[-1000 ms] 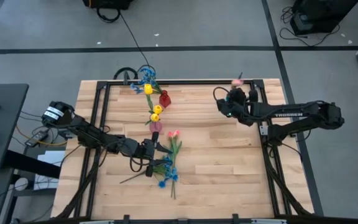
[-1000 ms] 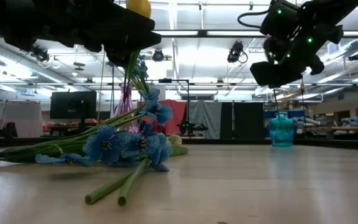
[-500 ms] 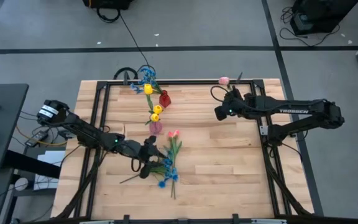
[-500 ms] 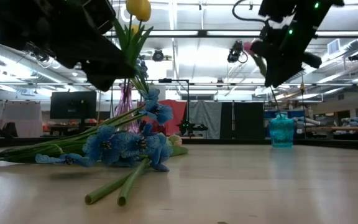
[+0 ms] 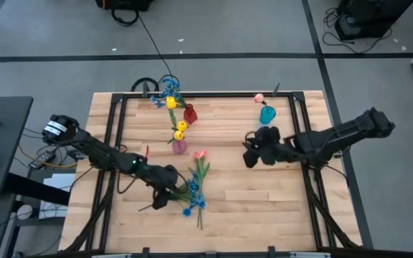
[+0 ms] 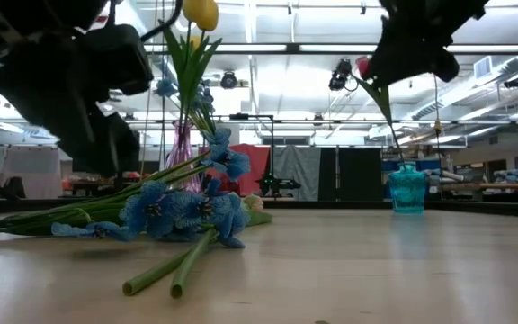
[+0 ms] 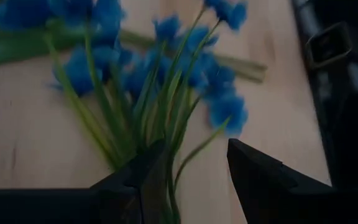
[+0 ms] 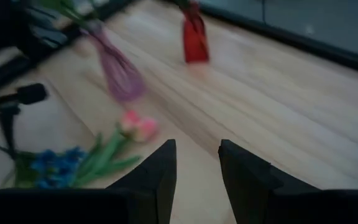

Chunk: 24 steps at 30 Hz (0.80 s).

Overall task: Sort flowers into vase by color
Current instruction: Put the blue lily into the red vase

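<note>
Moved: right gripper (image 5: 250, 153) withdrawn from teal vase (image 5: 267, 114), pink tulip (image 5: 259, 97) left inside.
Right fingers: slightly parted, empty.
Left gripper (image 7: 194, 168): spread around blue sprays (image 7: 166, 68).

Bright overhead lighting — wrist views blurred, low view backlit by ceiling lamps.

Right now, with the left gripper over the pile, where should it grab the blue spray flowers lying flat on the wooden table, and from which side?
Grip the thin green stems just below the blossoms of the blue spray flowers, coming straight down from above. They lie flat on the wooden table, with the stems bunched together there, and the left gripper already hangs open right over that bundle. The blossoms themselves look too soft to pinch.
</note>
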Each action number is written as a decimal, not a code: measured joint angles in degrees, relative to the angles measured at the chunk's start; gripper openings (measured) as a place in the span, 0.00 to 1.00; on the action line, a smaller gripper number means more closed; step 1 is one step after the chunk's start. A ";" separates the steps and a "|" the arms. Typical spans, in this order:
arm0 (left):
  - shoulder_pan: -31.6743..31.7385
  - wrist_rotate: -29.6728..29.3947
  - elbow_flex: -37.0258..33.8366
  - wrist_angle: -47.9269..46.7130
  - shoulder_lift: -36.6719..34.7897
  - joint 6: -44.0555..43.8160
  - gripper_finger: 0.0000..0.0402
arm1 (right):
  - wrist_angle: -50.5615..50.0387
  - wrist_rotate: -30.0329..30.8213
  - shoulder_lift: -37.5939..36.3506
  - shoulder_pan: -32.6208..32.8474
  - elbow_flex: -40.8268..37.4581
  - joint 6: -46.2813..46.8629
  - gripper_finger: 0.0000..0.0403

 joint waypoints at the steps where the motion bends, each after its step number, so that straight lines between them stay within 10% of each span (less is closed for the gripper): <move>1: -0.31 0.15 1.69 -3.81 0.00 0.02 0.44 | 2.16 1.67 0.00 1.39 -0.82 -0.63 0.33; 10: -7.89 -7.80 15.30 -36.75 0.00 -0.08 0.44 | 29.88 15.75 0.04 9.19 -12.93 -10.62 0.33; 24: -10.58 -12.41 14.08 -32.97 5.09 -5.45 0.44 | 54.09 21.10 0.04 9.66 -26.13 -16.03 0.33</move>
